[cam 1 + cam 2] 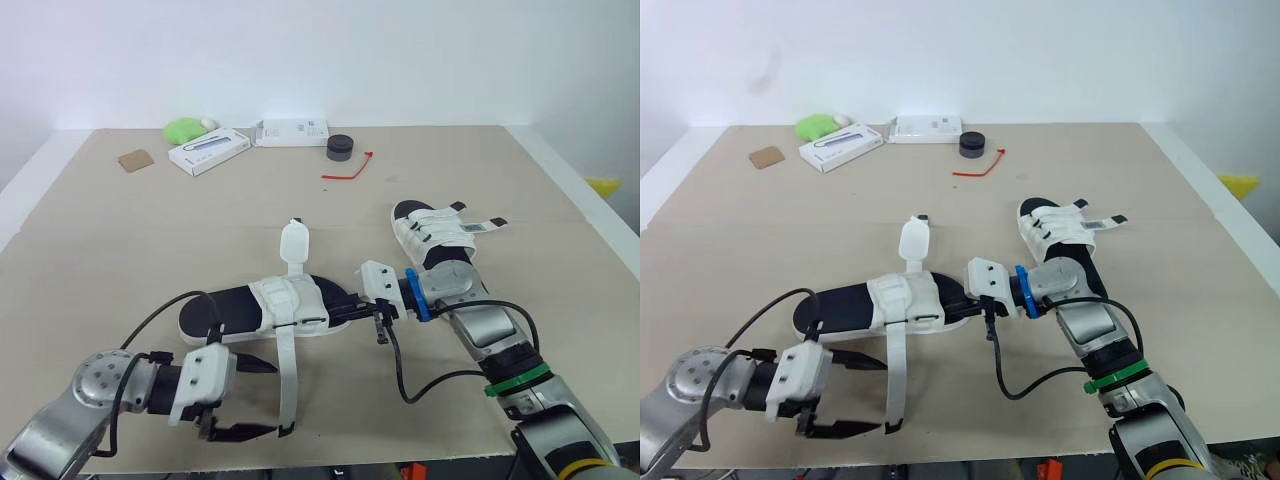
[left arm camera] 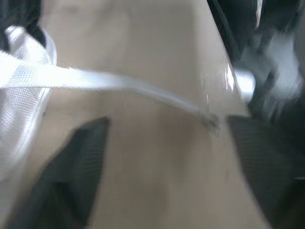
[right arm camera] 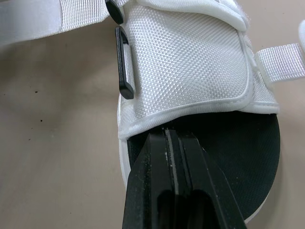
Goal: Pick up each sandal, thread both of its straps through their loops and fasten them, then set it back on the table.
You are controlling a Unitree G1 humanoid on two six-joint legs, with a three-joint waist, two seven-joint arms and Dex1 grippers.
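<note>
Now I'm at the fastening step, I judge, on the near sandal point(image 1: 270, 308), which lies flat on the counter point(image 1: 150, 230). My right claw point(image 1: 340, 306), pressed together, rests on its smooth black footbed just under the white woven upper. My left claw point(image 1: 272, 400) is spread about the tip of the long webbing strap point(image 1: 287, 375), not yet pinching. Next I must nip that limp end and fold it back over to fasten it.
</note>
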